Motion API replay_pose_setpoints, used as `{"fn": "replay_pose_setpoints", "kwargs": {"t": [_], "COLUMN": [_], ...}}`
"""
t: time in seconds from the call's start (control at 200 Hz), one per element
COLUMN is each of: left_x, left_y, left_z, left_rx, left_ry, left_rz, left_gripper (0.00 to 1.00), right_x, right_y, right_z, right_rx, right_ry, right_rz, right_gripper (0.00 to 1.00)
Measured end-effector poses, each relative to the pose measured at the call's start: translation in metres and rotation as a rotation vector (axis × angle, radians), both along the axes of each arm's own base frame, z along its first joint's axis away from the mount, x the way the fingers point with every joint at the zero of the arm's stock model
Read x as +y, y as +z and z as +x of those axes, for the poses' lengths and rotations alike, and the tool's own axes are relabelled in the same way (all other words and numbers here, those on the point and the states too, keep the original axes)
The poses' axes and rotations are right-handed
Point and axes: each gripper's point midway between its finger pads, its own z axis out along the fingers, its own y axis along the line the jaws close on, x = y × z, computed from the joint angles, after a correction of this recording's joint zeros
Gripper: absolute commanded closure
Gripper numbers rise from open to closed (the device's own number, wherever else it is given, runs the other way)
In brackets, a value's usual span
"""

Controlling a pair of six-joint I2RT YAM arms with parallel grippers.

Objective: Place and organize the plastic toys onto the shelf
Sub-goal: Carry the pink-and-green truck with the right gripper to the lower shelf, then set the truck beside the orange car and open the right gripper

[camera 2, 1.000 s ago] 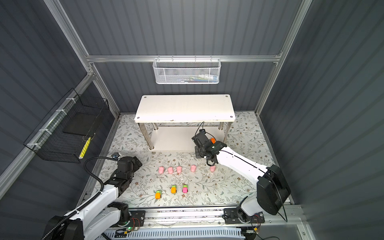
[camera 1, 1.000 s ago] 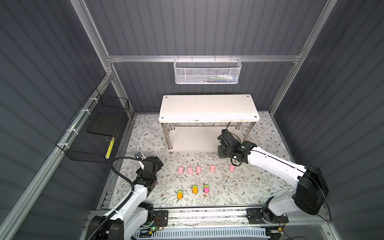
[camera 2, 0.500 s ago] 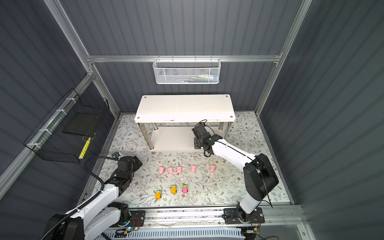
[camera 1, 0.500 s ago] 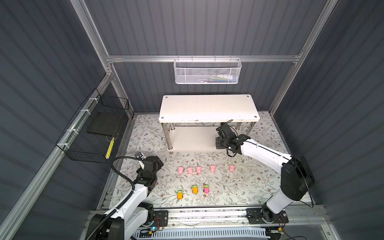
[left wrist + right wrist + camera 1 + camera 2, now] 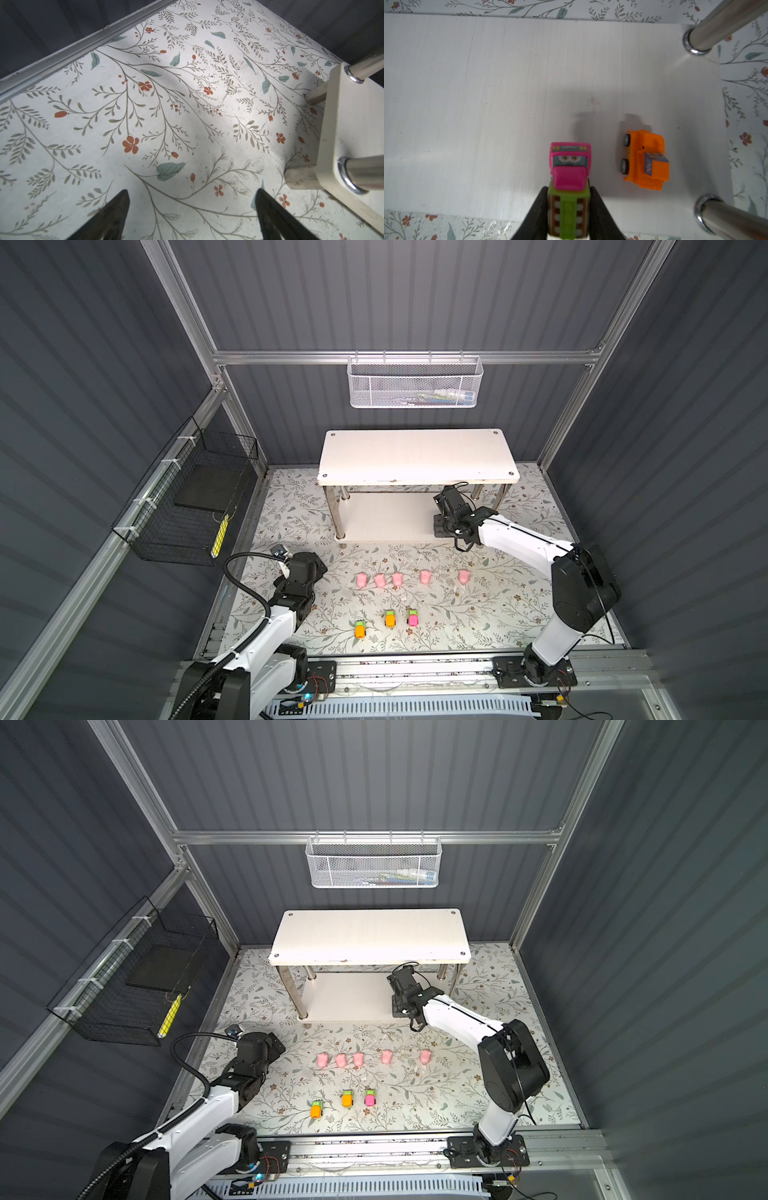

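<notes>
In both top views the shelf (image 5: pixel 415 456) stands at the back of the floral mat (image 5: pixel 291 506). Five pink pigs (image 5: pixel 397 579) lie in a row on the mat before it, and three cars (image 5: pixel 390 618) in a second row nearer the robot. None of these is on the shelf yet. The right gripper (image 5: pixel 448 506) reaches between the two boards at the right end.

In the right wrist view its jaws pinch the pink-and-green car (image 5: pixel 569 166) at the green rear part, over the lower board (image 5: pixel 488 83). Whether the wheels touch it I cannot tell. The orange car (image 5: pixel 645 160) rests on this board just beside, apart.

In the left wrist view the left gripper (image 5: pixel 192 207) has its jaws spread wide, empty, over the mat.

I judge the toys light, hard and smooth. The cars can roll, so hold them across the flat sides. The round pigs may slip, so grip across the middle of the body.
</notes>
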Motion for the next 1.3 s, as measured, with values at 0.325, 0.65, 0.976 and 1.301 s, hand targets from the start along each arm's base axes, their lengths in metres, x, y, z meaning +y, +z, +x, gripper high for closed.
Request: {"fn": "replay_pose_setpoints", "kwargs": {"t": [0.325,0.65,0.976,1.301], "left_x": [0.0,0.0,0.0,0.001], "left_y": [0.0,0.0,0.0,0.0], "left_z": [0.0,0.0,0.0,0.0], "left_rx": [0.0,0.0,0.001,0.0], "left_ry": [0.0,0.0,0.001,0.006], "left_rz": [0.0,0.001,0.001,0.006], "left_gripper": [0.06,0.06,0.06,0.05], "right_x": [0.002,0.006,0.006,0.004], "right_y": [-0.012,-0.01,-0.002,0.031], "right_z": [0.006,0.012,0.012,-0.011], "right_rx": [0.02,0.009,-0.003,-0.06], "right_ry": [-0.001,0.0,0.003,0.033], "right_rz": [0.012,0.025,0.045,0.135], "right_gripper": [0.66,0.58,0.48,0.45]}}
